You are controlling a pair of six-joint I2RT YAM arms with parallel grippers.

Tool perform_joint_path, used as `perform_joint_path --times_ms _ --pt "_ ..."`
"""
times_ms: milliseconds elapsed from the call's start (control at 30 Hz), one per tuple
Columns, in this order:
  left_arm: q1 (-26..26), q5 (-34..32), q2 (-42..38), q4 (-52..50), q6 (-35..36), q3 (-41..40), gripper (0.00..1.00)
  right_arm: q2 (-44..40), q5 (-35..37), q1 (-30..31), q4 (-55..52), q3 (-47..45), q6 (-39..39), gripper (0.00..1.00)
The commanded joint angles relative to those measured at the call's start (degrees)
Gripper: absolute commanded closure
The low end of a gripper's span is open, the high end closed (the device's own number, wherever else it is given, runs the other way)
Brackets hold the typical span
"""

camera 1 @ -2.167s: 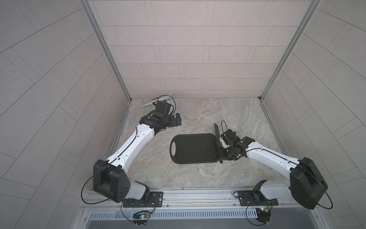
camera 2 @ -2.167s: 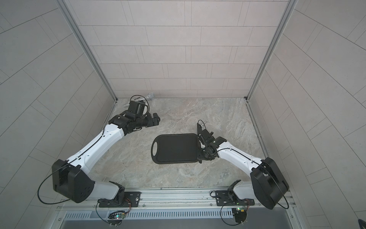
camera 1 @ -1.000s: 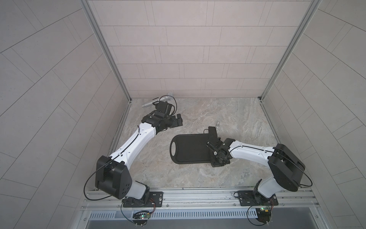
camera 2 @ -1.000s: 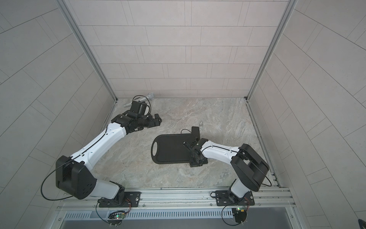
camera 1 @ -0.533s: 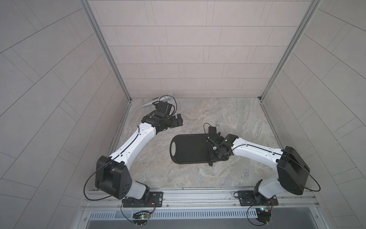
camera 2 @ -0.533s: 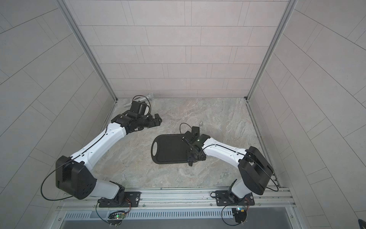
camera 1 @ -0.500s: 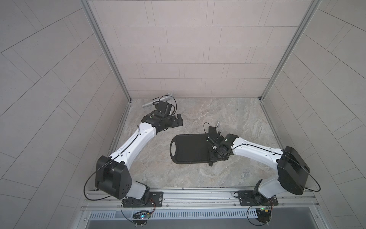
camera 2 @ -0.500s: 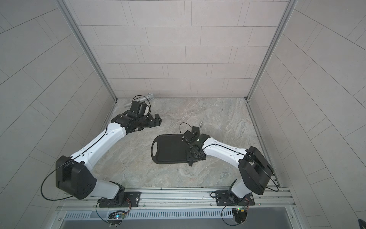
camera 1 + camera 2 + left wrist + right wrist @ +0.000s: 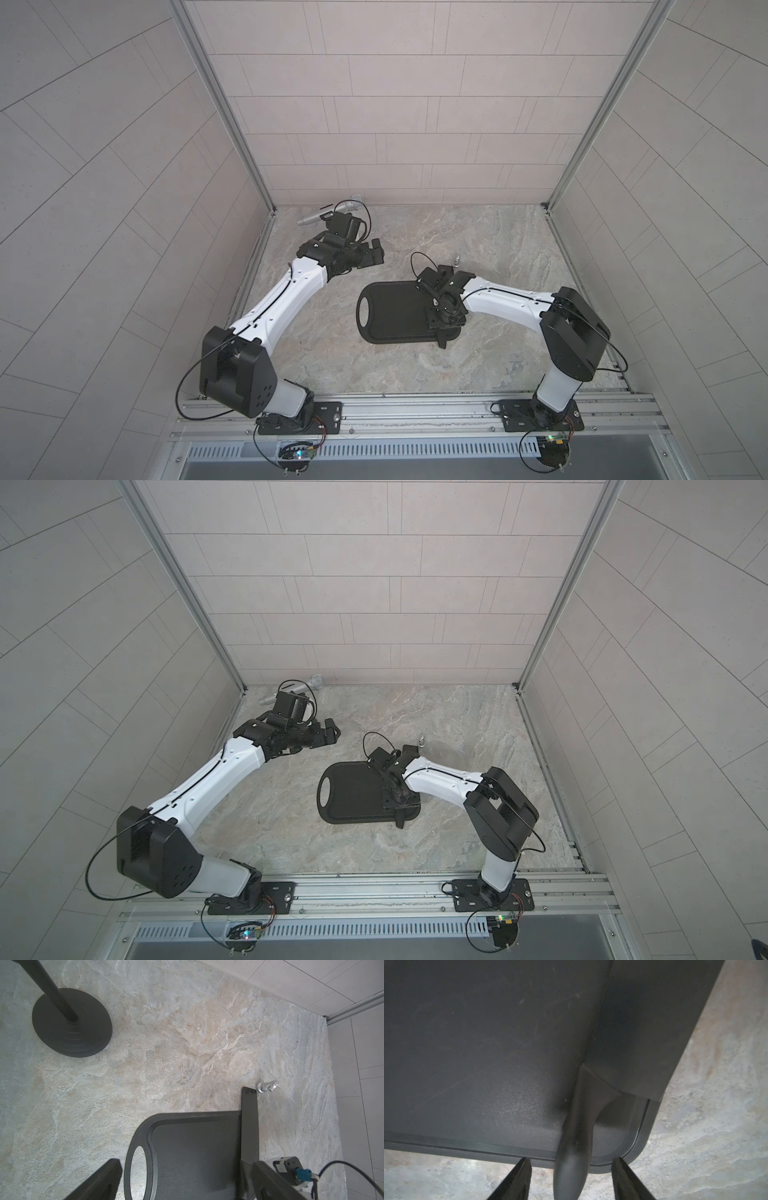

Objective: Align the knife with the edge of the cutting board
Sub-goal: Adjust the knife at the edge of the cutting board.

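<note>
- The knife [image 9: 629,1047] lies flat on the right end of the cutting board [image 9: 488,1043]. Its wide blade runs along the board's right short edge, and its slim handle points toward the near side and sticks out past the near rim.
- In the left wrist view the blade [image 9: 250,1126] looks nearly parallel to that short edge. Its far tip pokes past the far rim, just beside a small silver fitting [image 9: 267,1086] on the worktop [image 9: 415,374].
- The right claw [image 9: 571,1159] sits low over the handle, about half open. One finger stands on each side of the handle with bare worktop showing in both gaps, so it has hold of nothing.
- The left claw [image 9: 371,254] hangs spread to its widest and empty at the far left, well apart from the board and near the microphone stand [image 9: 70,1024].
- Step in hand, as I judge it: the placing is done or nearly so, and the knife rests on the board under its own weight while the right claw straddles it.
- The blade's outer side seems to hang slightly over the board's right edge. Black on black makes it hard to tell whether the two lines are truly flush.
- Next move calls for one of two things. If the line is good, a straight lift of the right claw, keeping both fingers off the handle so nothing is nudged.
- If not, a gentle sideways push on the handle to swing the blade square with the edge.
</note>
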Motion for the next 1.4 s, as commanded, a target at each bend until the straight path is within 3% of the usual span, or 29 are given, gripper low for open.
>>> perform_joint_path --times_ms 0,533,900,1367 --pt "0.1 0.9 -0.4 -1.0 0.1 1.6 0.0 1.1 1.8 -0.7 0.3 0.6 0.7 0.43" --pt "0.2 0.5 -0.7 -1.3 0.4 1.8 0.0 5.4 1.1 -2.2 3.2 0.1 1.4 0.65" --pt "0.2 0.6 -0.9 -1.3 0.3 1.8 0.0 2.9 1.5 -2.2 4.4 -3.4 2.5 1.0" --pt "0.1 0.7 -1.1 -1.3 0.4 1.9 0.0 -1.2 2.1 0.1 2.8 -5.1 4.7 1.0"
